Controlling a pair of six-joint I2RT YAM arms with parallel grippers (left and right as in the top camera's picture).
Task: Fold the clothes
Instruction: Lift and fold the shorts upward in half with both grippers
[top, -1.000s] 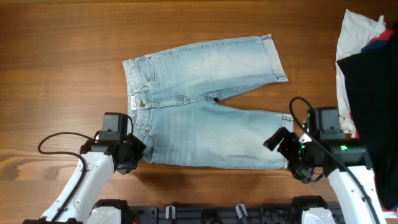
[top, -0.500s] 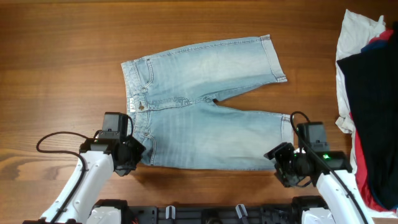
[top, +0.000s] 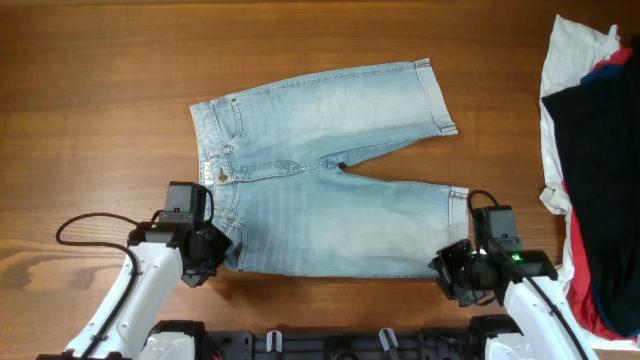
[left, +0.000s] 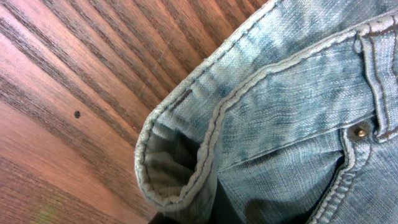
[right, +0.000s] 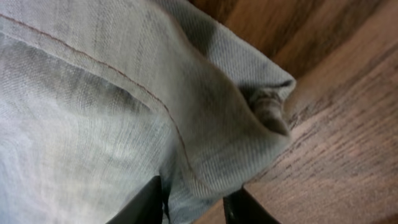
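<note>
The clothes, light blue faded denim shorts, lie flat mid-table with the waistband to the left and both legs pointing right. My left gripper is shut on the near waistband corner. In the left wrist view the curled waistband edge rises out of the pinch, and my left gripper is almost hidden under cloth. My right gripper sits at the near leg's hem corner. In the right wrist view the folded hem is bunched between its two dark fingers, with my right gripper closing on it.
A pile of white, dark navy and red garments covers the table's right edge, close beside my right arm. Bare wood surrounds the shorts to the left and far side. The table's front edge lies just behind both grippers.
My right gripper has moved down to the near leg's hem corner and is closing on it. The shorts have shifted slightly left. The left gripper has kept its hold.
</note>
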